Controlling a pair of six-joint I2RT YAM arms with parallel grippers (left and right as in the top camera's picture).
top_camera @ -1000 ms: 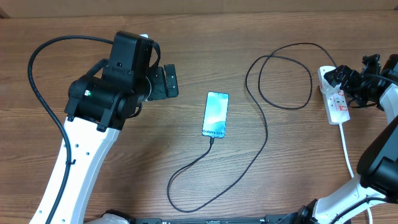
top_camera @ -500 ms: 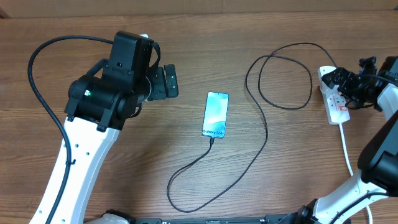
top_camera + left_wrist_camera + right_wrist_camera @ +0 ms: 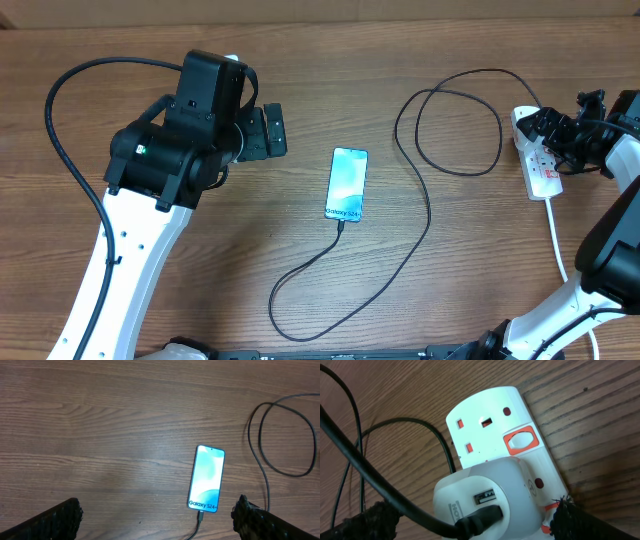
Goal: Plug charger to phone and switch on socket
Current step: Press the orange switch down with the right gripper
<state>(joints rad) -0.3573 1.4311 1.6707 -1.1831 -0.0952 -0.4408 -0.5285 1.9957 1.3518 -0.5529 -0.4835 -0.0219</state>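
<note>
Basically, both idle. I had my left fingers [image 3: 270,130] spread wide, holding nothing. The phone [image 3: 206,478] lay screen-up on the counter [image 3: 100,420] ahead of them, nearer the right-hand one, with the charger [image 3: 430,215] tip seated in its bottom edge. My right fingers [image 3: 550,132] were also spread wide, straddling the socket [image 3: 495,420] end and gripping nothing. The charger's black plug sat in a white adapter [image 3: 520,485] between them, orange-rimmed switch [image 3: 521,441] just beyond.

Brown wood-grain table [image 3: 480,250] fills all three views. Grain runs side to side in overhead view. Paler tan strip [image 3: 320,8] along table's far edge. Light even and soft, only faint shadows on tabletop.
</note>
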